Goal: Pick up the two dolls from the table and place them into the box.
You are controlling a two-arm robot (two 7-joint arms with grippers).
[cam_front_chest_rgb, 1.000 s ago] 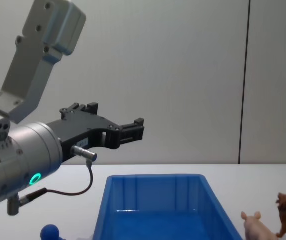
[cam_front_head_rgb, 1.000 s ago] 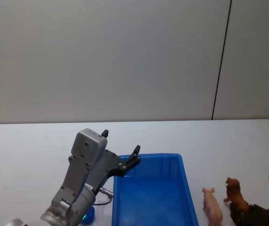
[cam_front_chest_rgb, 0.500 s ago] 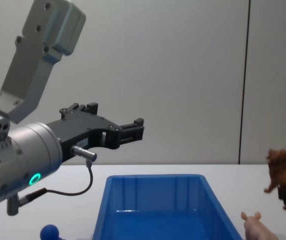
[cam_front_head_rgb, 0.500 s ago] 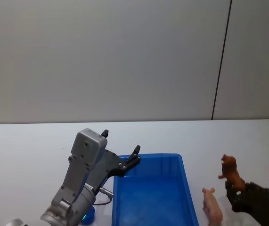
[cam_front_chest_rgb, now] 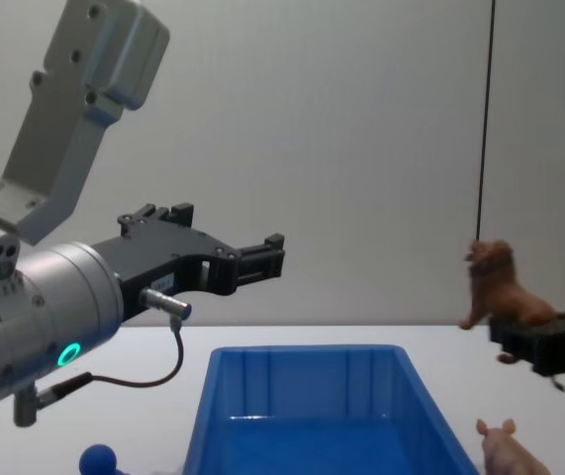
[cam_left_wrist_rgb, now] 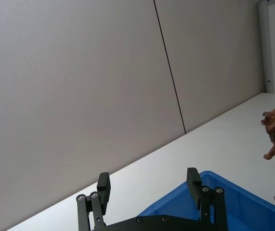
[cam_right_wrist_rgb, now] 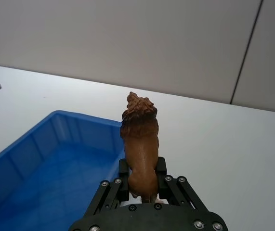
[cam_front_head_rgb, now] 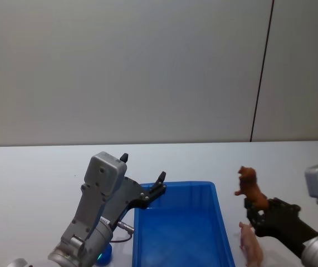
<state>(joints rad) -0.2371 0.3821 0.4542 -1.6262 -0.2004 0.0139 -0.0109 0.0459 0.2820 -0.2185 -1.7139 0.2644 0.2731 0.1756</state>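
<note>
My right gripper is shut on the reddish-brown lion doll, holding it in the air just right of the blue box. From the right wrist I see the lion standing between the fingers, facing the box. The lion hangs well above the table. The pink pig doll lies on the table beside the box's right wall, below the lion. My left gripper hovers open over the box's far left corner, holding nothing.
A small blue ball lies on the table left of the box, under the left arm. A plain grey wall with a dark vertical seam stands behind the table. Bare white tabletop stretches beyond the box.
The right gripper has lifted the lion off the table and carried it up and left toward the box. The pig, the box and the left arm have stayed put.
</note>
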